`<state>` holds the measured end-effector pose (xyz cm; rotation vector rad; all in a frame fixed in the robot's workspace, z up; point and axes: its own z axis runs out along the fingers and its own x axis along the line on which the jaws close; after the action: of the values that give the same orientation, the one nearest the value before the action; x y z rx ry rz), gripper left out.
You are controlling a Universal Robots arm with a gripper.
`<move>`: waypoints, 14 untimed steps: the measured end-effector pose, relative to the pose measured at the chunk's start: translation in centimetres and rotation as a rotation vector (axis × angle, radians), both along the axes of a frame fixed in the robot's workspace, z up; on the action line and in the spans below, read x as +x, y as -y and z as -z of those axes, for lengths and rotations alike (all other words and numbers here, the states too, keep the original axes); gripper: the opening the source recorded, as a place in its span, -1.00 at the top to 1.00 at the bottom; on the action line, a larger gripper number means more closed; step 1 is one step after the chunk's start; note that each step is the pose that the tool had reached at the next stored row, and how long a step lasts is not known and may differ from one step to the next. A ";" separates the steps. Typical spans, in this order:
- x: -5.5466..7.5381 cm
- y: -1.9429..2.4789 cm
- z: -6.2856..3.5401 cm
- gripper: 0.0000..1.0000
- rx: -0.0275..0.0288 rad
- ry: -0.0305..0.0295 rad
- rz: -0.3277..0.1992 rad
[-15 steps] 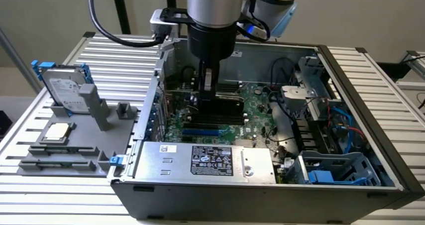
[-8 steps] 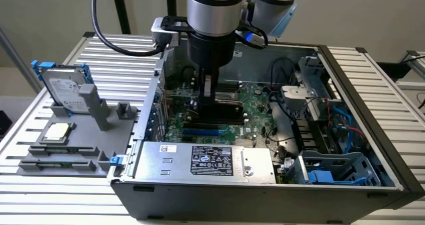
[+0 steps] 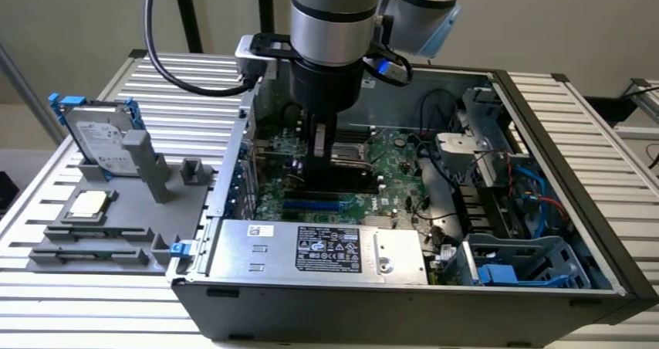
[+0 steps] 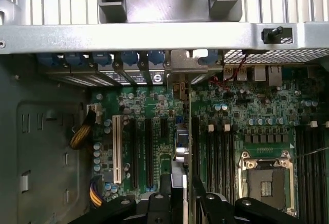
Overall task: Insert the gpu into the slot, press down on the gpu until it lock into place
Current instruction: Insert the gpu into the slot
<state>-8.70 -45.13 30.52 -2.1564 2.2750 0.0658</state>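
Observation:
My gripper (image 3: 323, 150) reaches down into the open computer case, shut on the gpu (image 3: 342, 177), a black card held upright over the motherboard. In the wrist view the gpu (image 4: 181, 149) appears edge-on between my two fingers (image 4: 163, 198), and its metal bracket end meets the rear wall of the case. A bright-blue slot (image 3: 311, 206) lies on the board just below and in front of the card in the exterior view. Whether the card's lower edge sits in it, I cannot tell.
A silver power-supply box (image 3: 319, 249) fills the case's near side. Black memory sockets (image 4: 221, 152) and the CPU socket (image 4: 267, 180) lie beside the card, with a white slot (image 4: 116, 147) on its other side. Outside the case, a hard drive (image 3: 98, 137) rests on a grey fixture.

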 end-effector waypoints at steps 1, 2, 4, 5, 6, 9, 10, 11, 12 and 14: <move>0.0 0.00 0.15 0.48 0.0000 -0.0002 0.000; 0.0 0.00 0.29 0.48 0.0000 -0.0005 0.000; 0.0 0.00 0.56 0.48 0.0000 -0.0006 0.000; 0.0 0.00 0.70 0.48 -0.0001 -0.0010 0.000; 0.0 0.00 0.82 0.48 0.0000 -0.0015 0.000; 0.0 0.00 1.12 0.48 0.0000 -0.0040 0.000; 0.0 0.00 1.22 0.48 0.0000 -0.0049 0.000; -0.1 0.00 1.32 0.48 -0.0001 -0.0058 0.000; -0.1 0.00 1.43 0.48 0.0000 -0.0068 0.000; -0.1 0.00 1.61 0.48 -0.0001 -0.0089 0.000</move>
<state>-8.81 -45.13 28.91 -2.1607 2.2796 0.0755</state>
